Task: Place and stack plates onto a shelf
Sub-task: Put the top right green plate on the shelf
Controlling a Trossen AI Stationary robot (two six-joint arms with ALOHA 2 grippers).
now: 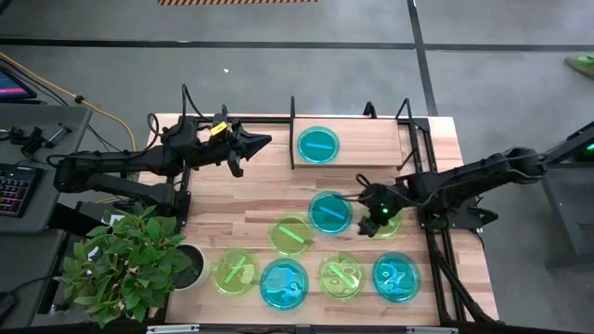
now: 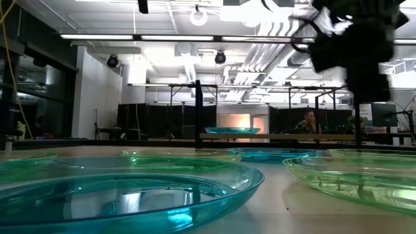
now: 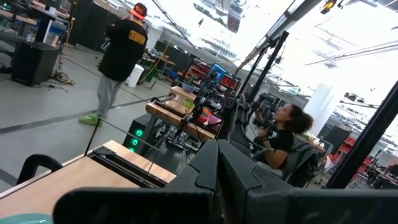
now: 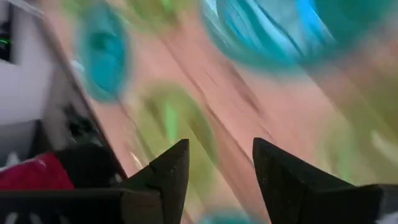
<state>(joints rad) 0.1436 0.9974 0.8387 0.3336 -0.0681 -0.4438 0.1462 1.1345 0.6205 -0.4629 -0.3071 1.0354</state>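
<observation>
Over a green plate (image 1: pixel 388 223) at the bench's right side hangs the right tool (image 1: pixel 373 210), its fingers (image 4: pixel 168 171) spread apart with nothing between them. Just beside it lies a blue plate (image 1: pixel 329 211), then another green one (image 1: pixel 290 234). Nearer the front edge sits a row of four: green (image 1: pixel 232 273), blue (image 1: pixel 283 283), green (image 1: pixel 342 276), blue (image 1: pixel 396 276). One blue plate (image 1: pixel 318 145) rests on the shelf (image 1: pixel 371 139). The left tool (image 1: pixel 251 145) waits left of the shelf; it is shut.
</observation>
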